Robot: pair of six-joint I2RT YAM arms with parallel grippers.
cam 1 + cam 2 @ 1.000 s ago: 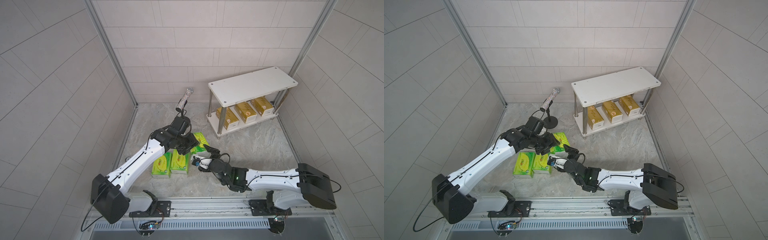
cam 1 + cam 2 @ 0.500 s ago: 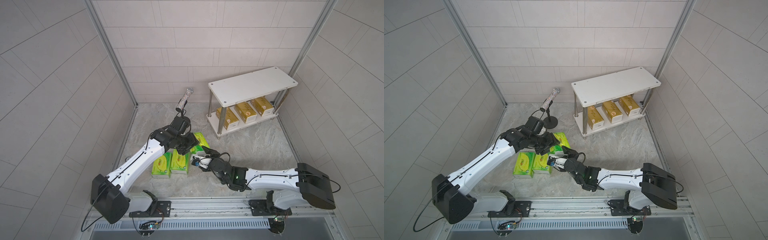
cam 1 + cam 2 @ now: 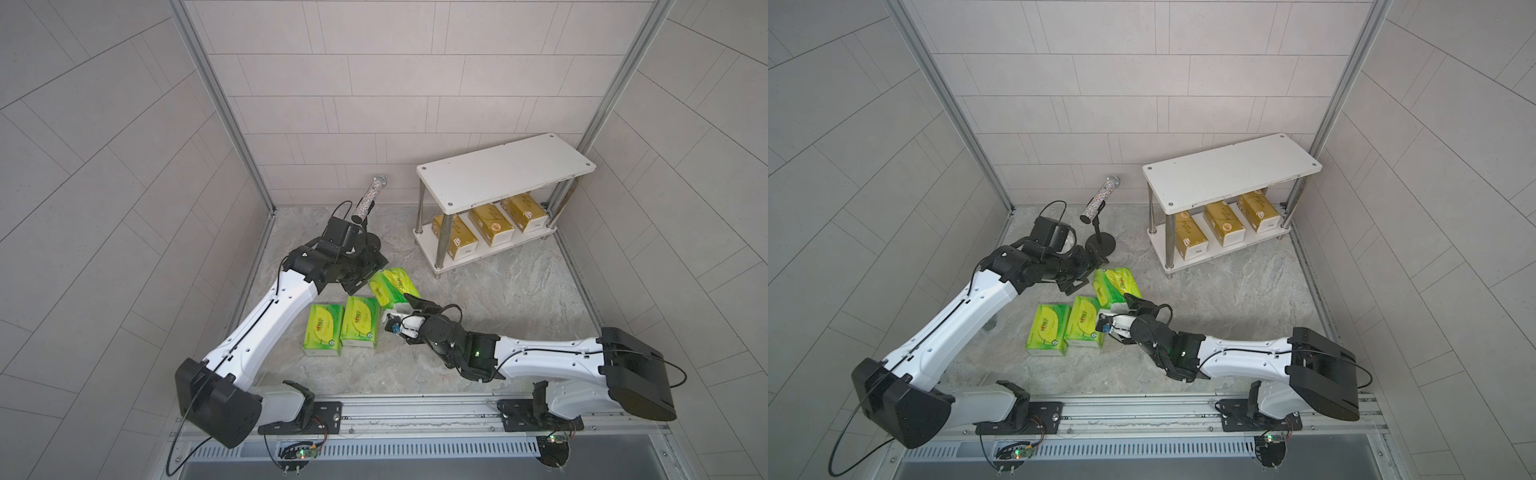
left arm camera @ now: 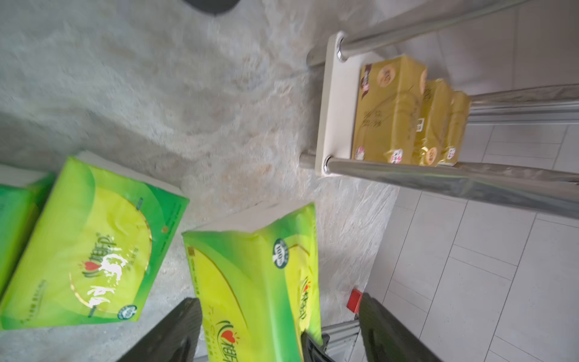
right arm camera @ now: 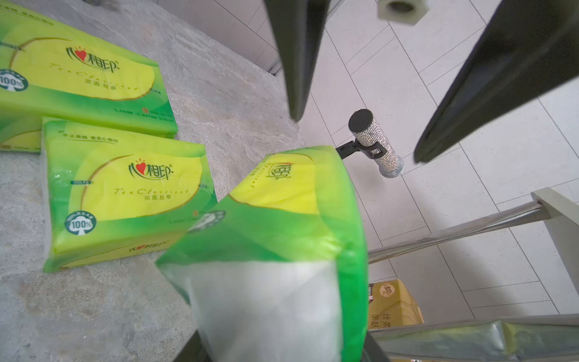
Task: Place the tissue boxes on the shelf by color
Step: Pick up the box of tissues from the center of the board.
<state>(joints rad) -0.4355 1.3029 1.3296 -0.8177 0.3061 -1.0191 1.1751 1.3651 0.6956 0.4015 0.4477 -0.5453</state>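
Now my right end effector point(image 3: 400, 312) clamps the white end of the green pack point(image 3: 392, 284), tilted up at centre; my left end effector point(image 3: 369, 272) stands spread, clear of it. Likely a handoff: the shelf point(image 3: 505, 166) at two o'clock suits my right arm, gold packs point(image 3: 490, 220) filling its lower tier.

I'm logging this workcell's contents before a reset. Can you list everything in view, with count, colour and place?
gold tissue packs: three, gold, side by side on the shelf's lower tier
green tissue packs: two, green and yellow, flat on the floor, side by side
held green pack: one, green and yellow, tilted, between the two grippers
shelf: one, white boards with chrome legs, back right corner
glittery cylinder: one, silver on a black stand, near the back wall, beside the shelf
floor: one, grey marbled
left gripper: one, black, open at the held green pack's far end
right gripper: one, black, shut on its near end
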